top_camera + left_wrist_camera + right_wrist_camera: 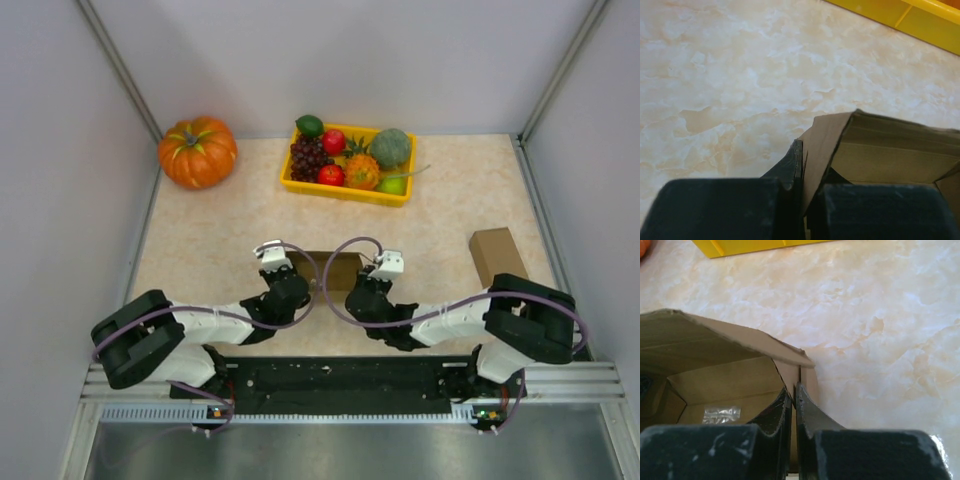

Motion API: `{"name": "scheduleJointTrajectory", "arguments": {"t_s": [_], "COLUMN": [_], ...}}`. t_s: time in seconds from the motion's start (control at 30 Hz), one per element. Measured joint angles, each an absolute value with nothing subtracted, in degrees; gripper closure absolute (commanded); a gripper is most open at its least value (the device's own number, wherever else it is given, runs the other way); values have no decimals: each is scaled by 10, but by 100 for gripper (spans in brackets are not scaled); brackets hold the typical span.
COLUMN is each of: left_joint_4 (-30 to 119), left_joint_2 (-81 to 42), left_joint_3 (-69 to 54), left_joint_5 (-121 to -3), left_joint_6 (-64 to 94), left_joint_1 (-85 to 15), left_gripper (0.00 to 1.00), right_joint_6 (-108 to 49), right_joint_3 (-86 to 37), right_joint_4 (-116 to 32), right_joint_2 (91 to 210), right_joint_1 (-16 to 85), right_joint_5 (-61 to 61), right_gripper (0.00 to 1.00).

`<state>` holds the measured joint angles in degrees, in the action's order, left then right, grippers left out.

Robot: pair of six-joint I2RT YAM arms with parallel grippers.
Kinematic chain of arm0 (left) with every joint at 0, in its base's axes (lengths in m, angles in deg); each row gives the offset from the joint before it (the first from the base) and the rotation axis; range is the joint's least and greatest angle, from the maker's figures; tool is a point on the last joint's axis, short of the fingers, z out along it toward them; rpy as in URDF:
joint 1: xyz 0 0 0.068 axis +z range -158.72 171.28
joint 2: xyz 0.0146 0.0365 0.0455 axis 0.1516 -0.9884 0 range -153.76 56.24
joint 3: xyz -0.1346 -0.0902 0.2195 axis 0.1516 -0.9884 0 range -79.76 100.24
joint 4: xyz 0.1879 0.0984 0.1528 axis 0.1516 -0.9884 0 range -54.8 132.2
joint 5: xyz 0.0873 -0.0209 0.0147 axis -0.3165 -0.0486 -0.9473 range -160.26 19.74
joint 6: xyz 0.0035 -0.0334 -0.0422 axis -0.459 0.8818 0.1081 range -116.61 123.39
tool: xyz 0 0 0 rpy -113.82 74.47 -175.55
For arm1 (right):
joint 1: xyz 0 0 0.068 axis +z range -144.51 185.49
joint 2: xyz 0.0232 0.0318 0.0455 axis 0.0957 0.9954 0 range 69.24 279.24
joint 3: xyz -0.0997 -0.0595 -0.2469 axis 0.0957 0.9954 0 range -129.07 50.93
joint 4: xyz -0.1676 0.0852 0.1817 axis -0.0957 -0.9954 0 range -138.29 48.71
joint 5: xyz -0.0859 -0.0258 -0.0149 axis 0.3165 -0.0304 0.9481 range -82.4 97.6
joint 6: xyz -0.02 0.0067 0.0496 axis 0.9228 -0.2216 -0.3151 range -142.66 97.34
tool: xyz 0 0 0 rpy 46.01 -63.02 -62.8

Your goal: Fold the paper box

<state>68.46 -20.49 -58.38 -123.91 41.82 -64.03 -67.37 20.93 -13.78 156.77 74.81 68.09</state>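
Claws on both arms were clamped tight on the paper box [335, 262], which sat open on the worktop [200, 235] at lower centre of the top view, between the two wrists. Your left claw [288, 268] had the box's left end. In the left wrist view, a brown flap [822, 145] ran down between that claw's dark fingers [792, 167], and the open inside of the box filled the lower right of the frame. Your right claw [366, 278] had the right end. In the right wrist view its fingers [810, 415] were pressed almost together around a thin cardboard wall at lower centre, while a top panel [740, 337] slanted over the hollow at the left. A small clear packet [721, 413] lay on the box floor at lower left. At the right of the top view a second brown box [497, 255] stood well apart. A yellow basket [340, 190] of fruit sat at upper centre and a pumpkin [198, 152] at upper left.
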Motion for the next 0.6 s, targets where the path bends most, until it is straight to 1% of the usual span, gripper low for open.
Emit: {"name": "scheduleJointTrajectory", "arguments": {"t_s": [0.07,0.1,0.13,0.23,0.3,0.37,0.43,0.5,0.53,0.6], "left_joint_4": [710,718,722,719,715,714,710,706,705,703], "left_joint_2": [-205,-205,-205,-206,-208,-210,-210,-210,-210,-211], "left_joint_3": [-597,-601,-603,-604,-604,-604,-604,-604,-604,-604], "left_joint_5": [-1242,-1244,-1248,-1266,-1275,-1287,-1296,-1303,-1307,-1313], "left_joint_6": [419,419,421,426,429,431,432,435,436,438], "left_joint_1": [-642,-643,-645,-654,-660,-666,-668,-670,-671,-674], "left_gripper": [100,100,100,100,100,100,100,100,100,100], "right_joint_6": [-684,-689,-692,-702,-703,-694,-677,-650,-633,-602], "right_joint_3": [210,209,209,201,200,203,208,214,213,206], "right_joint_4": [-144,-150,-162,-246,-309,-376,-418,-462,-481,-516], "right_joint_2": [1567,1567,1564,1535,1508,1456,1394,1310,1270,1209], "right_joint_1": [755,758,761,771,774,775,777,777,773,751], "right_joint_5": [685,686,684,657,635,606,574,532,508,442], "right_gripper": [75,65,51,30,26,25,14,13,10,10]}}
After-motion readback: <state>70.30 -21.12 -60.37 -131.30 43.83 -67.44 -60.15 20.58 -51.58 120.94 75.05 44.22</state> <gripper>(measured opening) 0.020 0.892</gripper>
